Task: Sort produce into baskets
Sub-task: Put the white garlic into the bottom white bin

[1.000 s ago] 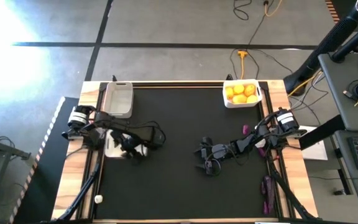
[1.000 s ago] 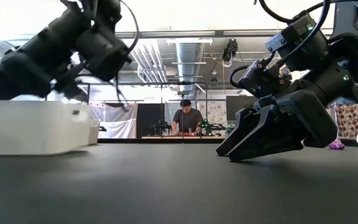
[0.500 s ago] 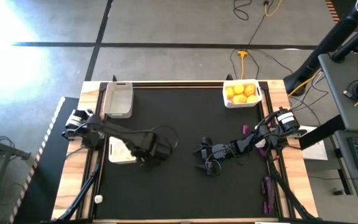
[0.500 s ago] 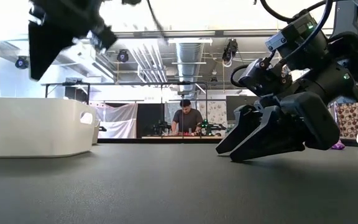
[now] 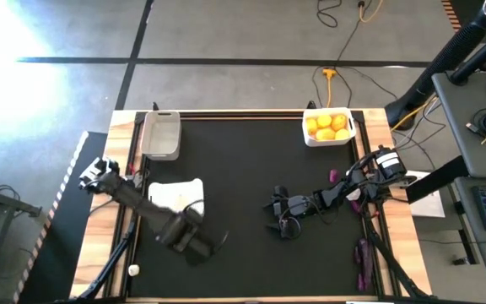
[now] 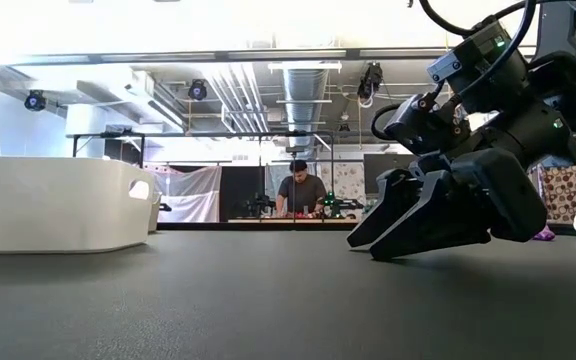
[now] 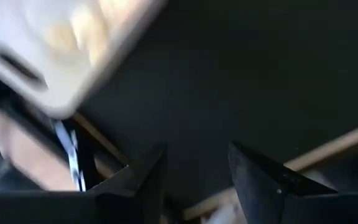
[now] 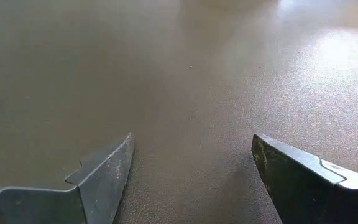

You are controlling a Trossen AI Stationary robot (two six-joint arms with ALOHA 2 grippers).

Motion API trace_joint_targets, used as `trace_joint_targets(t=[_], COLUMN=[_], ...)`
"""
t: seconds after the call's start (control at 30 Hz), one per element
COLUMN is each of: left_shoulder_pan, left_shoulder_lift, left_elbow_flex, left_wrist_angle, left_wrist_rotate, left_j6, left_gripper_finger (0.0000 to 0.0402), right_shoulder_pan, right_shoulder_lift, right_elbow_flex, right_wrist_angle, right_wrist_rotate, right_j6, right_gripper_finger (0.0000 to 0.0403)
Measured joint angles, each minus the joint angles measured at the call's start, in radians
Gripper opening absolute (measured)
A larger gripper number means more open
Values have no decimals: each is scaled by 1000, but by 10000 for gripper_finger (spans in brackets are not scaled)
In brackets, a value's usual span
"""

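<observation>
While the yellow and orange citrus already fills the white basket at the far right of the bench, the sorting looks only partly done. The greyish basket at the far left appears empty. The second white basket, nearer on the left, holds pale pieces in the left wrist view, too blurred to name. Purple produce lies off the mat on the right edge, and a small whitish bulb sits at the near left corner. The left end effector is near the front of the mat, its fingers apart around nothing. The right end effector rests mid-bench, spread wide and empty.
</observation>
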Motion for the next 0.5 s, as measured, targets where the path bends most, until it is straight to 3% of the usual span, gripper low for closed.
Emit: trace_joint_targets(t=[0.1, 0.37, 0.5], left_shoulder_pan=[-64, -184, -235], left_shoulder_lift=[14, 64, 85], left_elbow_flex=[-12, -95, -149], left_wrist_angle=[-6, 0, 9], left_wrist_rotate=[118, 279, 352], left_j6=[-58, -90, 98], left_gripper_finger=[153, 153, 147], right_shoulder_pan=[0, 0, 0], right_shoulder_lift=[0, 0, 0], right_elbow_flex=[0, 0, 0], right_wrist_angle=[2, 20, 29], right_wrist_rotate=[0, 0, 1], right_j6=[0, -4, -19], right_gripper_finger=[325, 325, 325])
